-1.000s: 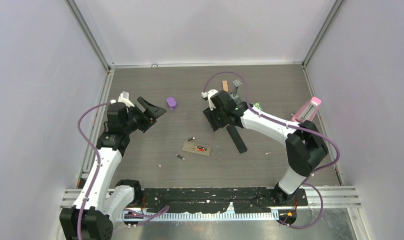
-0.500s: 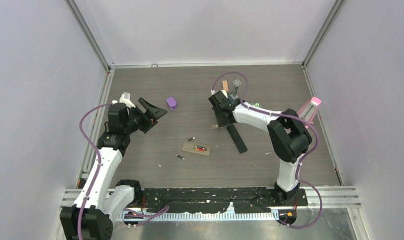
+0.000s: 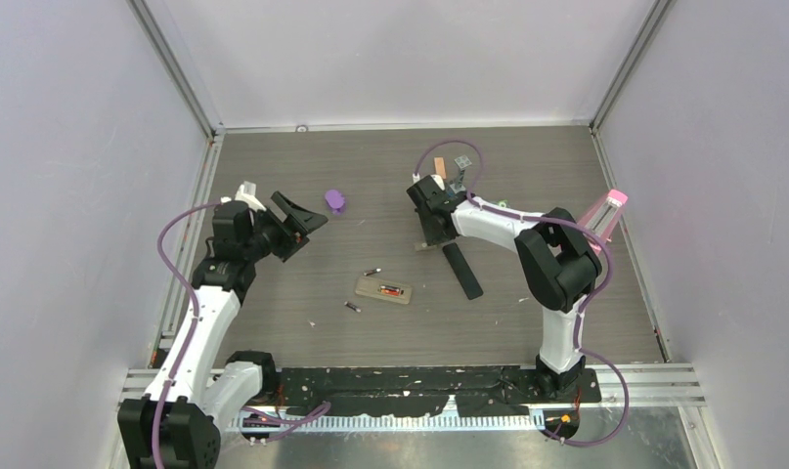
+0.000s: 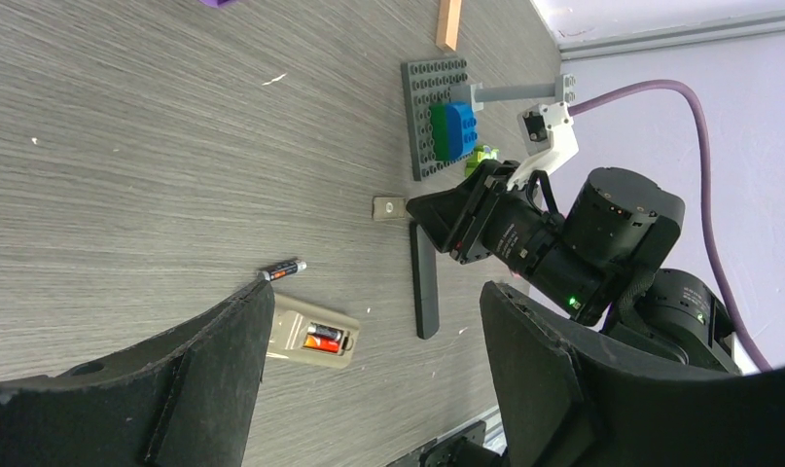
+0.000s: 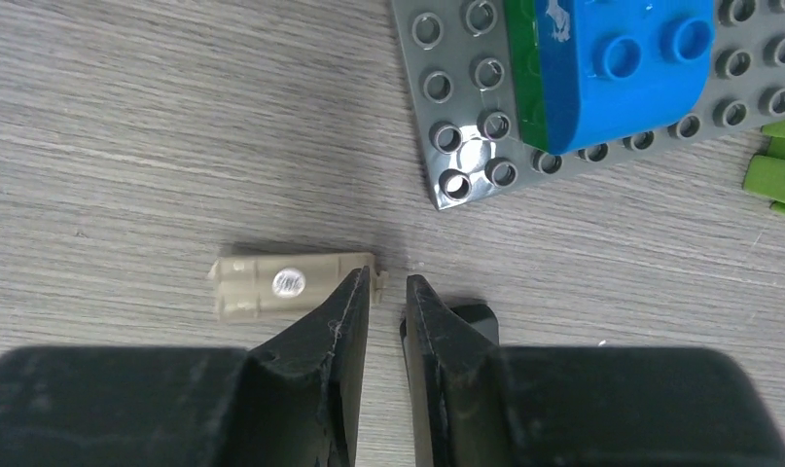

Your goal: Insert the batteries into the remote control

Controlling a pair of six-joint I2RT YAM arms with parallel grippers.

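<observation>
Two batteries, top view, are lying loose on bench beside remote; left end effector is hanging spread.
Left wrist: one orange-red cell is sitting inside remote.
Right wrist: right end effector is hovering nearly pressed together at cover end; cannot tell whether pinching.

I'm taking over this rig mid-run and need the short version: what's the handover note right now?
The left tool is open and empty, held up on the left side.
The right tool is nearly closed at the end of the tan cover. Whether it grips the cover is unclear.
The remote lies in the middle with its bay open and an orange-red battery inside.
Two loose batteries lie nearby, one just behind the remote and one to its front left.
Done: at least one battery is loaded.
Left: load the remaining batteries, then fit the cover.
</observation>
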